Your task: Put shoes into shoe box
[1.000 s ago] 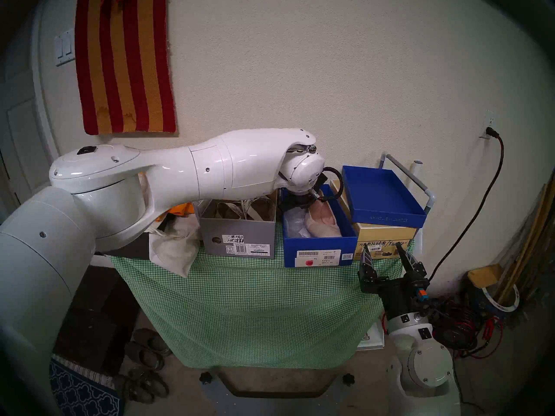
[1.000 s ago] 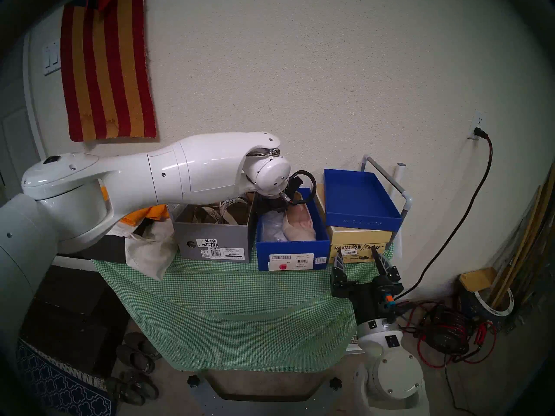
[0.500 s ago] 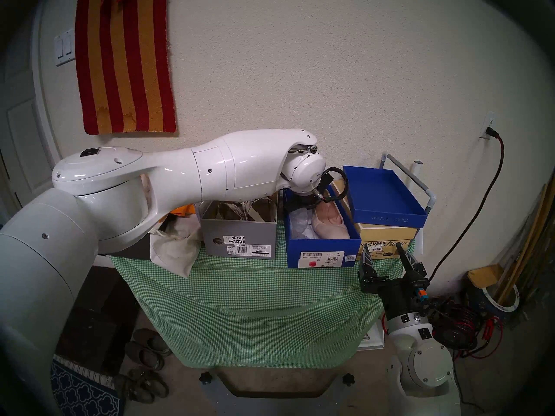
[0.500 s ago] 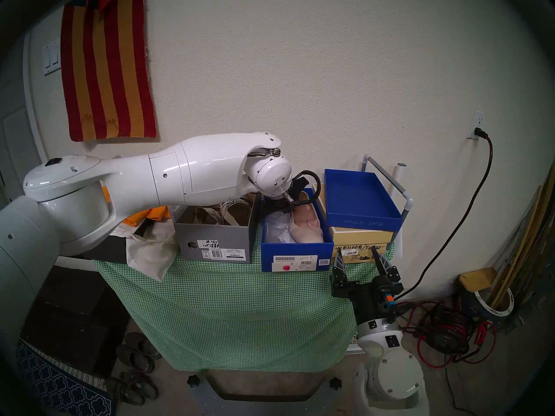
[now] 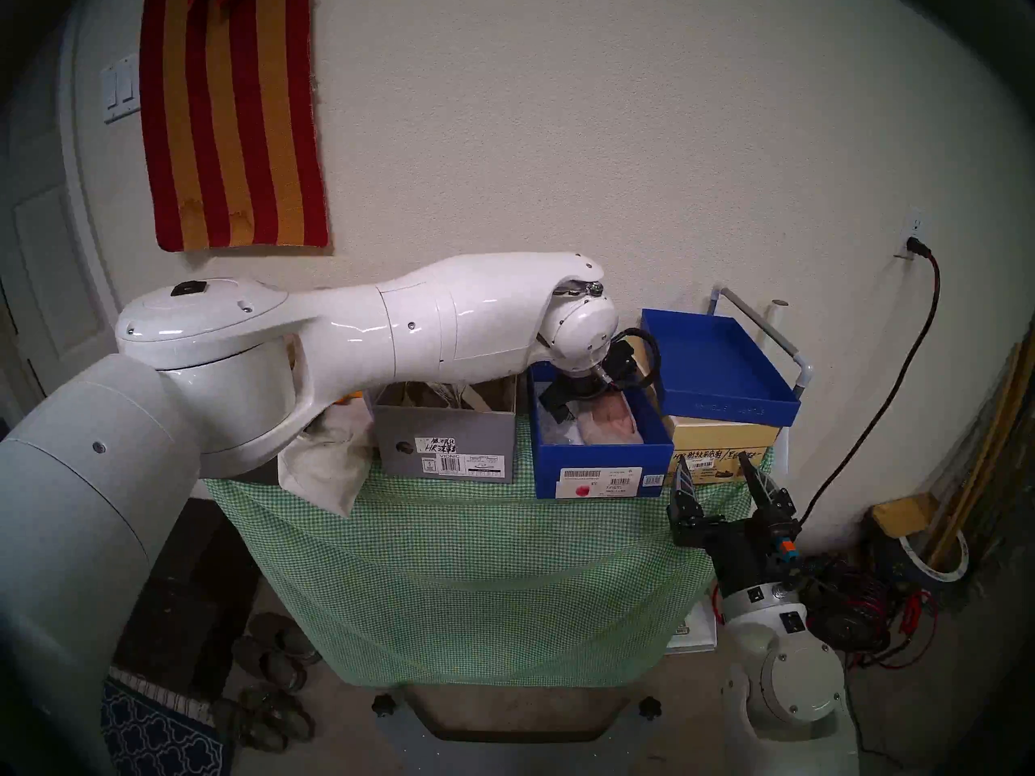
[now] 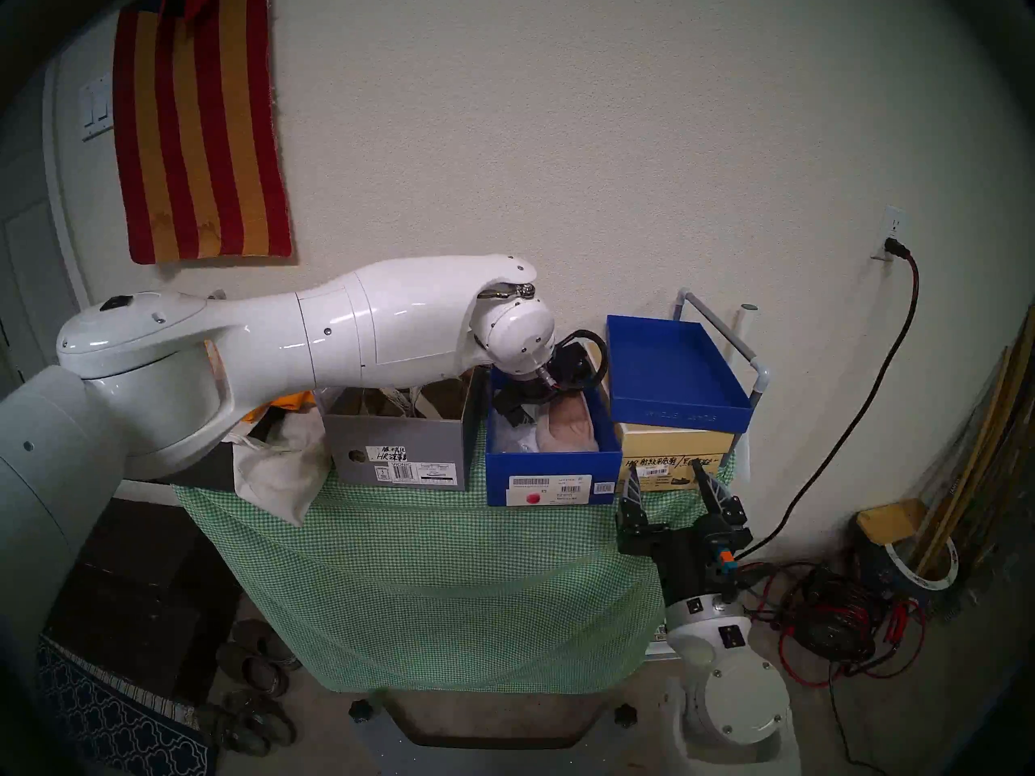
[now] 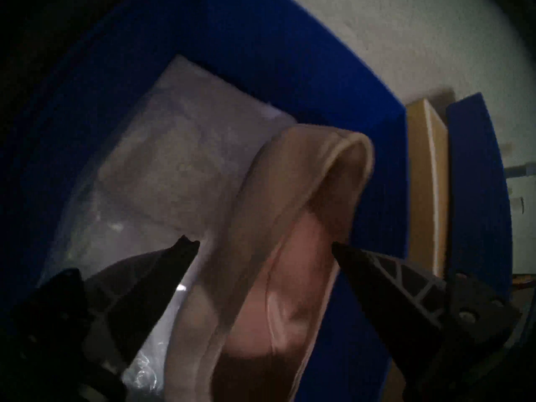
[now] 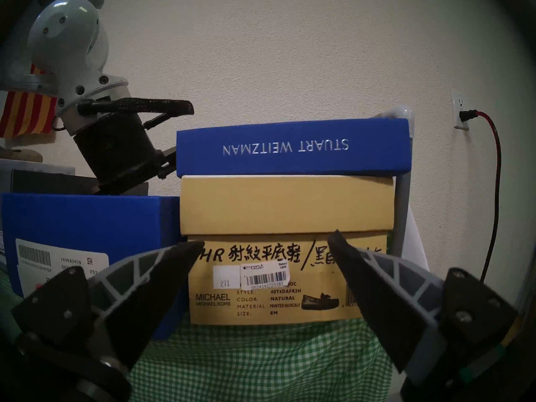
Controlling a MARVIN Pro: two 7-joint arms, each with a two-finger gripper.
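Observation:
The royal-blue shoe box [image 5: 599, 455] stands on the green checked table, between a grey box and a tan box; it also shows in the head right view [image 6: 551, 461]. A beige ballet flat [image 5: 613, 422] with a pinkish insole lies inside along its right wall, on clear plastic. In the left wrist view the flat [image 7: 290, 247] runs between the spread fingers. I cannot tell whether a second flat lies beside it. My left gripper [image 5: 577, 402] [image 7: 265, 244] is open, low inside the box [image 7: 261, 73]. My right gripper [image 5: 711, 467] [image 8: 266, 239] is open and empty in front of the tan box.
A grey VIONIC box [image 5: 445, 439] with strappy sandals stands left of the blue box. A shallow blue lid [image 5: 722, 366] lies on the tan box [image 5: 722, 444]. A white cloth bag [image 5: 325, 467] hangs at the table's left. Slippers [image 5: 274, 657] and cables [image 5: 851, 607] lie on the floor.
My left arm has moved right and down into the blue box. The box slid a little to the right. The flat now lies lower inside. The right arm has not moved.

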